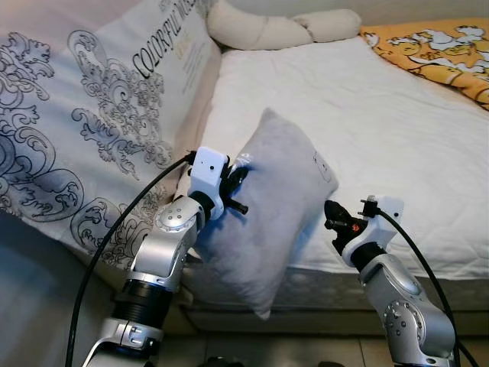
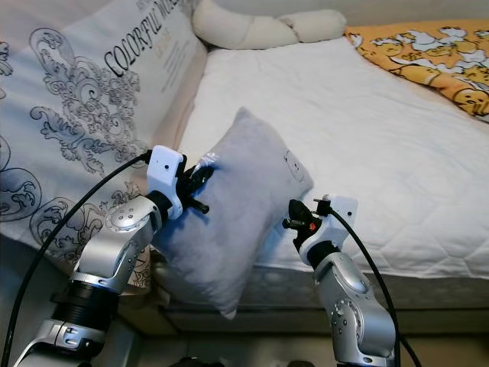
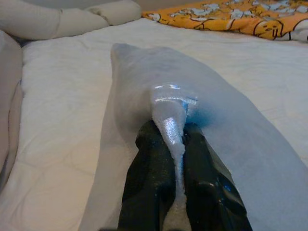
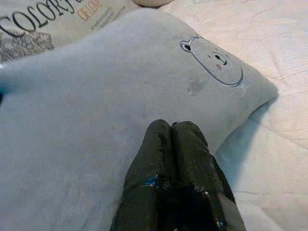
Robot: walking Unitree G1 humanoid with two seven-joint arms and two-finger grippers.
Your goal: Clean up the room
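Note:
A grey pillow point(image 1: 267, 199) with a small bear face point(image 4: 214, 61) hangs tilted over the near edge of the white bed point(image 1: 367, 115). My left gripper point(image 1: 237, 180) is shut on a pinched fold at the pillow's left side; in the left wrist view the fabric point(image 3: 171, 125) runs up between the two black fingers point(image 3: 149, 183). My right gripper point(image 1: 335, 218) is shut with nothing in it, just off the pillow's right edge. In the right wrist view its closed fingers point(image 4: 175, 159) hover over the grey pillow point(image 4: 96, 120).
A large patterned cushion with lettering point(image 1: 92, 115) leans against the bed's left side. Cream bolsters point(image 1: 283, 27) lie at the head of the bed. An orange cartoon blanket point(image 1: 435, 50) covers the far right corner. The mattress edge point(image 1: 328, 287) runs below the pillow.

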